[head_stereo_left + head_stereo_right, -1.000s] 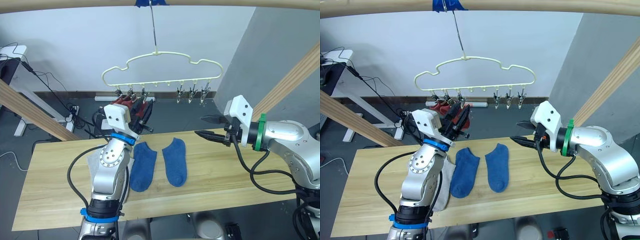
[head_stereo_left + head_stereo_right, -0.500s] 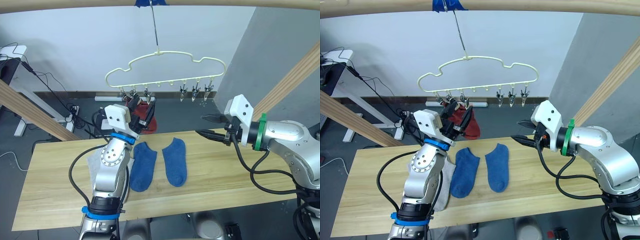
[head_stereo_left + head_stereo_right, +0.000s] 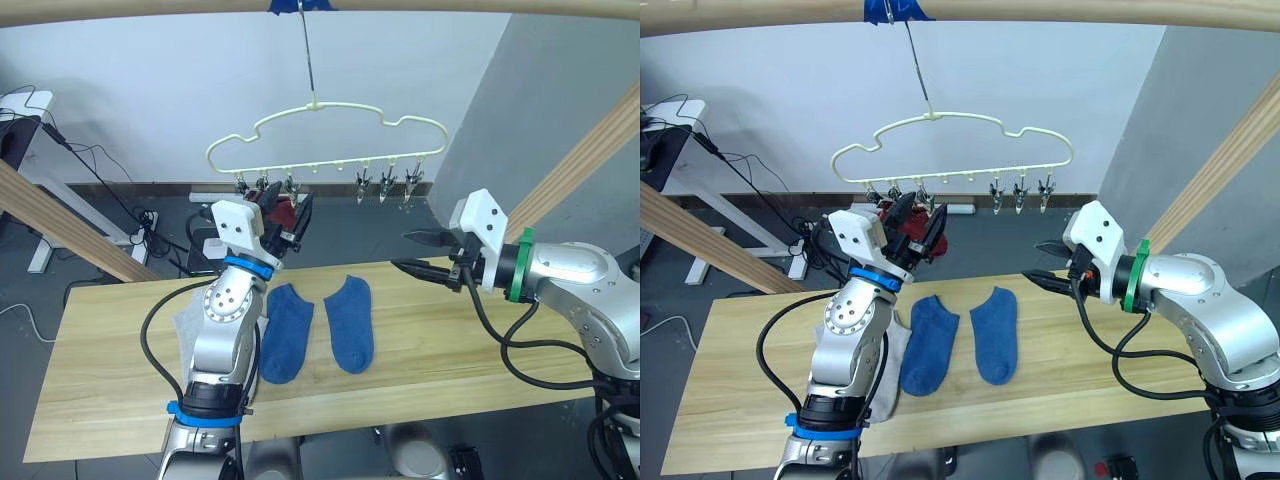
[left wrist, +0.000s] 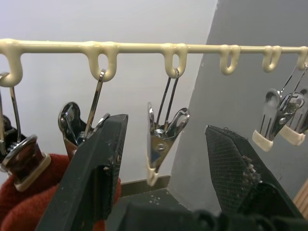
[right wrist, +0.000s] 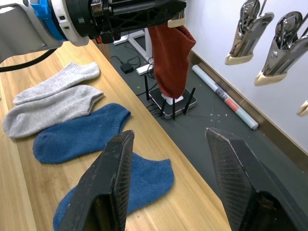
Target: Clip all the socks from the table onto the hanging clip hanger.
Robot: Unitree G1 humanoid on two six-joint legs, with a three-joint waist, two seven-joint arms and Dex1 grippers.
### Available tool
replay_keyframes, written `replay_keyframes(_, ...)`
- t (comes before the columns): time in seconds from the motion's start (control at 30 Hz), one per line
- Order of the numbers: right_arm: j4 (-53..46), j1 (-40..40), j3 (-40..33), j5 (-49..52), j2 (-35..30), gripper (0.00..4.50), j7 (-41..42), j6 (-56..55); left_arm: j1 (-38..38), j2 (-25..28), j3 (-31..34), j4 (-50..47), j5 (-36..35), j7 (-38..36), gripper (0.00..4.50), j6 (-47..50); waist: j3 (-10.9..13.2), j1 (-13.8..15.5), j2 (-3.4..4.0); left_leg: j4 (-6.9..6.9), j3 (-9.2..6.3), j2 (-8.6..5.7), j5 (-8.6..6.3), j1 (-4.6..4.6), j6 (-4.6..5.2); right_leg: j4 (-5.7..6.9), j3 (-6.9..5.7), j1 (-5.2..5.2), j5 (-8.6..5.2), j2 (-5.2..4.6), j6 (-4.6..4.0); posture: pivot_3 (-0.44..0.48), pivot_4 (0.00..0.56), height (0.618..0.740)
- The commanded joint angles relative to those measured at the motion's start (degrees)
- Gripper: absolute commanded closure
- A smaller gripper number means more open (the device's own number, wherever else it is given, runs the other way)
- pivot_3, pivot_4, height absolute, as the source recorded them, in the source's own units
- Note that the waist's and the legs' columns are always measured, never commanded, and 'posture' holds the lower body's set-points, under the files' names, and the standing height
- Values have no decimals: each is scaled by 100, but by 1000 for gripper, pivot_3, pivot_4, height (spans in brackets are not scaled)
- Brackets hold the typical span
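The pale-yellow clip hanger (image 3: pixel 325 140) hangs from a wooden pole by its long hook. A rust-red sock (image 5: pixel 171 55) dangles from a clip at the hanger's left end, and red knit (image 4: pixel 29 192) shows beside my left gripper. My left gripper (image 3: pixel 287 212) is raised to the clips and stands open on either side of a bare metal clip (image 4: pixel 163 139). Two blue socks (image 3: pixel 287 330) (image 3: pixel 350 322) lie flat mid-table. Two light grey socks (image 5: pixel 53 96) lie to their left, partly behind my left arm. My right gripper (image 3: pixel 400 251) hovers open over the table's far edge, to the right of the socks.
The table (image 3: pixel 450 340) of light planks has bare wood right of the blue socks. Three bare clips (image 3: pixel 385 185) hang at the hanger's right end. Slanted wooden beams (image 3: pixel 575 165) stand at both sides. Cables and a power strip lie on the floor behind the table.
The hanger swung right, then back left. My left gripper moved closer to the clips, and the red sock now hangs mostly behind it. The right arm has not moved.
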Motion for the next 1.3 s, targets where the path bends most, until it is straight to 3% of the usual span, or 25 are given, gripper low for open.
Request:
replay_keyframes(0.03,-229,24,-200,105,-78,2012,-19,5,-54,16,52,-317,83,110,1660,-34,0,-3,0,0,0,0,0,0,0,0,0,0,0,0,0,-332,298,740)
replay_keyframes(0.57,-315,-54,-581,1314,4,2012,129,329,-40,-58,-90,-732,450,480,1660,433,0,-3,0,1,0,0,0,0,0,3,0,1,0,1,0,-327,295,740)
replay_keyframes(0.9,-320,-62,-593,1490,-46,2012,29,329,-68,-61,-134,-684,454,442,1660,509,0,-3,0,2,0,0,0,0,0,2,0,1,0,1,0,-328,296,740)
replay_keyframes(1.0,-325,-52,-593,1504,-65,2012,9,325,-85,-52,-144,-654,447,434,2232,484,0,-2,0,2,0,0,0,0,0,2,0,1,0,1,0,-328,296,740)
replay_keyframes(1.17,-341,-44,-605,1555,-70,2012,-17,353,-99,-38,-152,-622,419,398,3753,473,0,-4,0,2,0,0,0,0,0,3,0,1,0,1,0,-331,296,740)
replay_keyframes(1.3,-341,-50,-600,1573,-66,2012,-26,355,-98,-31,-144,-622,416,389,4442,474,0,-4,0,2,0,0,0,0,0,2,0,1,0,1,0,-331,296,740)
